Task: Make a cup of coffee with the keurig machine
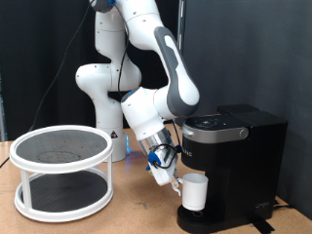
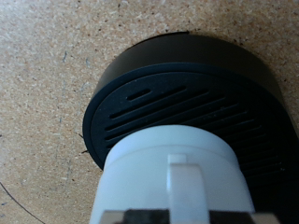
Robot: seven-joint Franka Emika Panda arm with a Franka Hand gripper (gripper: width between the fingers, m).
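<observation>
The black keurig machine (image 1: 244, 146) stands at the exterior view's right with its lid down. The white cup (image 1: 196, 192) is held upright just over the machine's round drip base (image 1: 210, 221), under the brew head. My gripper (image 1: 174, 181) is tilted down at the cup's left side, right at its handle. In the wrist view the cup (image 2: 177, 163) fills the lower middle with its handle (image 2: 187, 191) pointing at the camera, and the slotted black drip base (image 2: 154, 103) lies beyond it. My fingertips do not show clearly there.
A white two-tier round rack (image 1: 60, 171) with dark mesh shelves stands at the exterior view's left on the wooden table (image 1: 132, 210). The arm's white base (image 1: 97, 97) is behind it. A black curtain hangs at the back.
</observation>
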